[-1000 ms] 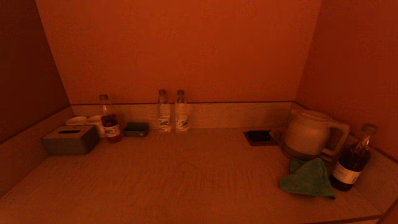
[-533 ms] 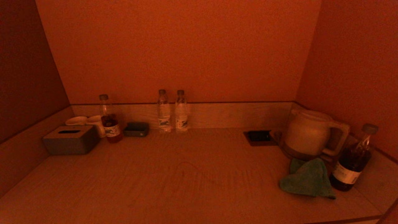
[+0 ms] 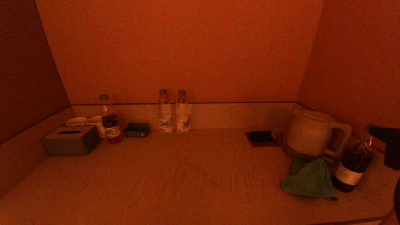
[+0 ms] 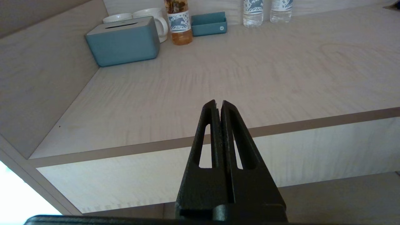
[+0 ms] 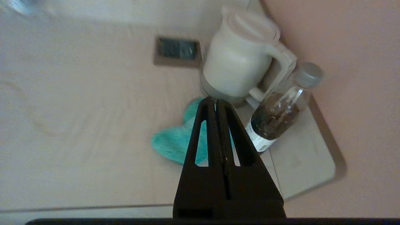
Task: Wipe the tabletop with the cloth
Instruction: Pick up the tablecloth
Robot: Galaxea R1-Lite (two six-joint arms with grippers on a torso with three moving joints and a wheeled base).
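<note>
A green cloth (image 3: 309, 181) lies crumpled on the wooden tabletop (image 3: 187, 175) at the front right, against the kettle's base and a dark bottle. It also shows in the right wrist view (image 5: 175, 140). My right gripper (image 5: 215, 101) is shut and empty, held above the cloth and apart from it. The right arm (image 3: 390, 147) just shows at the right edge of the head view. My left gripper (image 4: 218, 103) is shut and empty, held off the table's front edge on the left, out of the head view.
A white kettle (image 3: 309, 134) and a dark bottle (image 3: 353, 165) stand close around the cloth. A socket plate (image 3: 261, 137) is set in the table. Two water bottles (image 3: 173, 112), a small tray (image 3: 137, 129), a tea bottle (image 3: 109, 125), cups (image 3: 84, 122) and a tissue box (image 3: 71, 140) line the back left. Walls enclose three sides.
My right arm has come into the head view at the right edge, near the dark bottle. The cloth and the other things have not moved.
</note>
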